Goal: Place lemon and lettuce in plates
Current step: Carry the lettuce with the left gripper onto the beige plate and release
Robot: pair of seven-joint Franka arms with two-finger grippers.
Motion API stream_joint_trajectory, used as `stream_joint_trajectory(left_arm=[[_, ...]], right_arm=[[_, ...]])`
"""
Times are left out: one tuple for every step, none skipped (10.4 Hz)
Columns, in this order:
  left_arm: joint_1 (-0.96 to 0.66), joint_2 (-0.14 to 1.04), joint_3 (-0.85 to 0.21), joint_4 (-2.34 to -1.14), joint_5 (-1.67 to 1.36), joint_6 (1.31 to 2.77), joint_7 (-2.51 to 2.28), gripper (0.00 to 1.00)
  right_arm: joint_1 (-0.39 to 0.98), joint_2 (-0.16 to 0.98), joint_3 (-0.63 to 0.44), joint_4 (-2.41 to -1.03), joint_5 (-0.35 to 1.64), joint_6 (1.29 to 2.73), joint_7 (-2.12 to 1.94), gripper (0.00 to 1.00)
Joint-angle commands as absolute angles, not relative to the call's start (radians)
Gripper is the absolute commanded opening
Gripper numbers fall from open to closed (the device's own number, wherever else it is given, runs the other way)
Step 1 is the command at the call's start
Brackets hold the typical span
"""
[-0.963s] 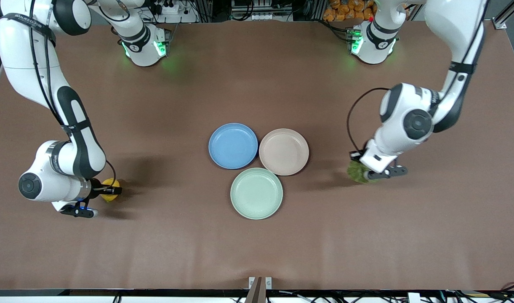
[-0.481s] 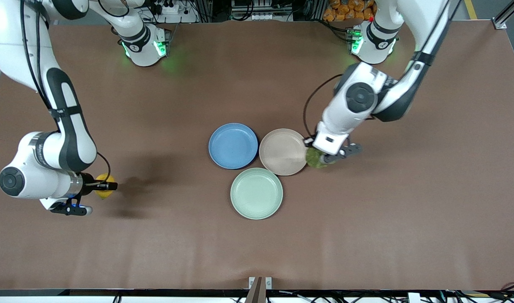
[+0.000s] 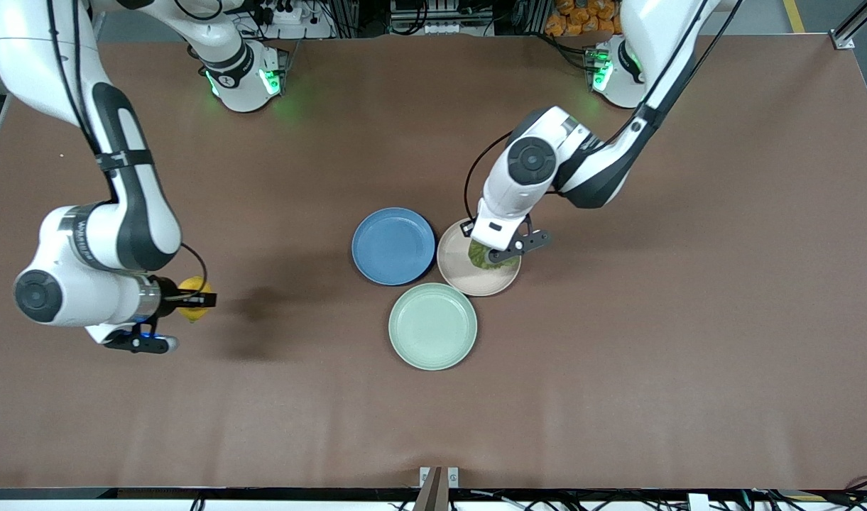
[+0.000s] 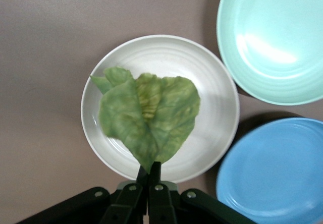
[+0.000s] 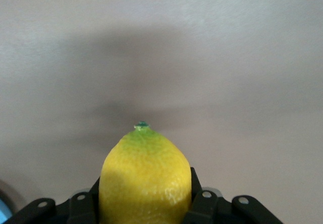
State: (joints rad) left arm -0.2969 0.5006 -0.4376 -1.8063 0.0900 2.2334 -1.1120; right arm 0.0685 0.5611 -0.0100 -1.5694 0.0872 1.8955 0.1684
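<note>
My left gripper [image 3: 495, 254] is shut on the tail of the green wrinkly lettuce [image 3: 481, 257] and holds it over the beige-pink plate [image 3: 461, 273]. In the left wrist view the lettuce [image 4: 149, 114] hangs spread over that plate [image 4: 212, 82], pinched by my left gripper [image 4: 150, 169]. The blue plate [image 3: 393, 245] lies beside the beige-pink one, toward the right arm's end, and is empty. My right gripper [image 3: 197, 301] is shut on the yellow lemon [image 3: 191, 299] above bare table near the right arm's end. The lemon [image 5: 145, 176] fills the right gripper [image 5: 146, 193] in its wrist view.
A pale mint-green plate [image 3: 432, 326] lies nearer the front camera than the other two plates, touching both, and is empty. It shows in the left wrist view [image 4: 272, 37] with the blue plate [image 4: 277, 173]. The brown table [image 3: 689, 355] spreads around them.
My left arm has carried the lettuce from the left arm's end of the table to over the beige-pink plate. My right gripper has lifted the lemon and shifted slightly toward the plates.
</note>
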Motion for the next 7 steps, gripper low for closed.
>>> stream_joint_trajectory(left_arm=[[-0.299,0.538,-0.425,-1.772,0.13,2.217,-1.137,0.99],[-0.296,0.532,-0.425,-1.763,0.13,2.217,-1.138,1.0],[-0.288,0.525,-0.425,-1.746,0.129,2.211,-1.138,1.0],[-0.288,0.503,-0.423,-1.735,0.124,2.192,-1.138,1.0],[-0.282,0.494,-0.423,-1.698,0.127,2.142,-1.138,1.0],[-0.27,0.468,-0.425,-1.654,0.13,2.058,-1.137,1.0],[-0.265,0.441,-0.423,-1.616,0.132,1.989,-1.129,1.0]], right_arm=[[0.124,0.532,-0.011,-1.603,0.098,1.898,0.282,0.0],[0.152,0.529,-0.011,-1.603,0.098,1.899,0.335,0.0],[0.181,0.526,-0.009,-1.612,0.1,1.902,0.388,0.0],[0.208,0.52,-0.011,-1.623,0.132,1.904,0.422,0.0],[0.227,0.514,-0.011,-1.64,0.17,1.911,0.439,0.0],[0.253,0.509,-0.011,-1.664,0.178,1.939,0.469,0.0],[0.279,0.5,-0.011,-1.699,0.178,1.98,0.513,0.0]])
